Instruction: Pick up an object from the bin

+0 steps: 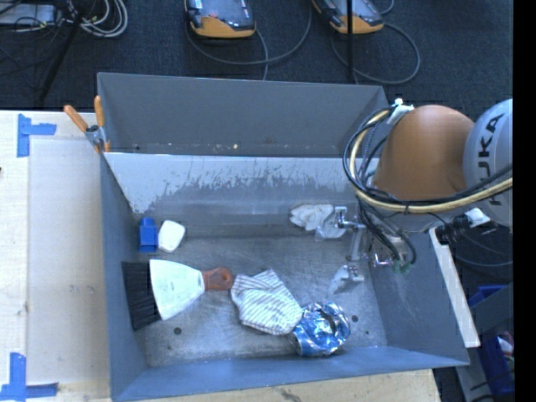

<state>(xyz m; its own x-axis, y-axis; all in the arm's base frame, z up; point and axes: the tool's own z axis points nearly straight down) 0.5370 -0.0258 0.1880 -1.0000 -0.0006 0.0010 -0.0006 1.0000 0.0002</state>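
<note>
Gripper [345, 251]: I see it released, by the bin's [251, 115] right wall
Around: white rag [311, 217], striped cloth [265, 301], blue foil wad [321, 330]

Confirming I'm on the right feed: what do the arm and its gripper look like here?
A silver-grey arm link with dark KUKA lettering. A smooth orange-brown dome cover sits on the wrist, with black and yellowish cables looped around it. Below is a small bare-metal gripper.

Brush handle [219, 279] partly under striped cloth [264, 301]; white rag [310, 217] partly behind gripper [346, 280].
</note>
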